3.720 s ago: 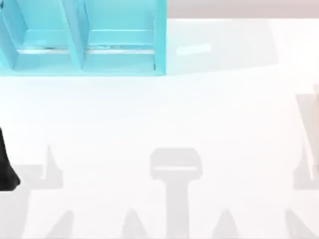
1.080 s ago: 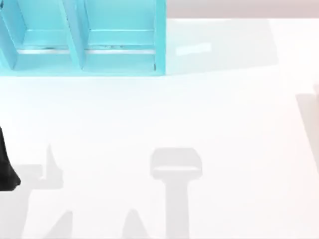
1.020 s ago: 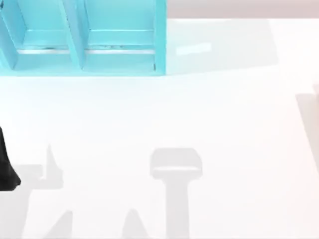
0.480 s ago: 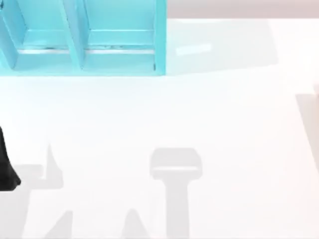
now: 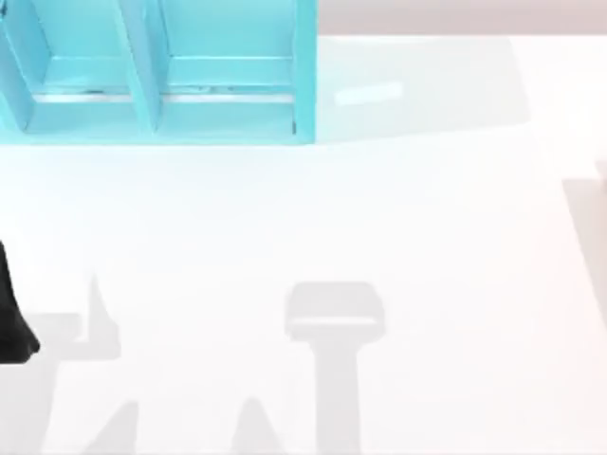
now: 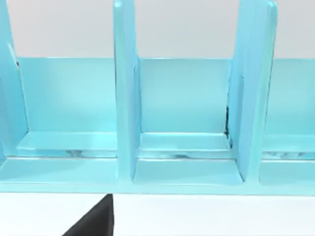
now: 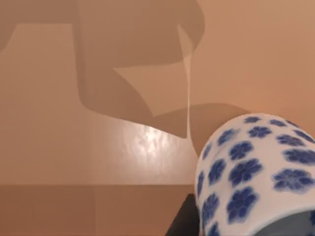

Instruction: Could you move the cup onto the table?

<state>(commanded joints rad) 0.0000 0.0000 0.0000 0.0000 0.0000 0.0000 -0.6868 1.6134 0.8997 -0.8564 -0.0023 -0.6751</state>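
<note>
Ceramic by the look of it, the cup [image 7: 251,172] is white and rounded, covered in blue flower prints, and it sits very close to the right wrist camera. Behind it is a glossy tan surface crossed by broad shadows. I cannot tell whether the cup rests on something or hangs lifted. A dark sliver [image 7: 184,219] touches its side and may belong to the right claw. Whether that claw is spread, pressed together or pinching the cup, I cannot tell.

From above, the white table [image 5: 379,209] lies bare and glossy, and the turquoise shelf [image 5: 303,76] stands at 11 o'clock. The left arm [image 5: 11,313] is parked at the table's 8 o'clock edge. Its wrist camera looks into the shelf's open compartments [image 6: 125,98], with a dark wedge [image 6: 93,223] low in front. The left claw's state cannot be told either.

As a judgement, the cup is light, rigid and brittle, and its glazed, curved wall is probably slick. A hold across the widest part of the body, squarely from two opposite sides, should suit it best, since a pinch near the rounded shoulder could squirt it free. Firm but moderate pressure and a gentle, upright set-down on the open table would guard against chipping or toppling
</note>
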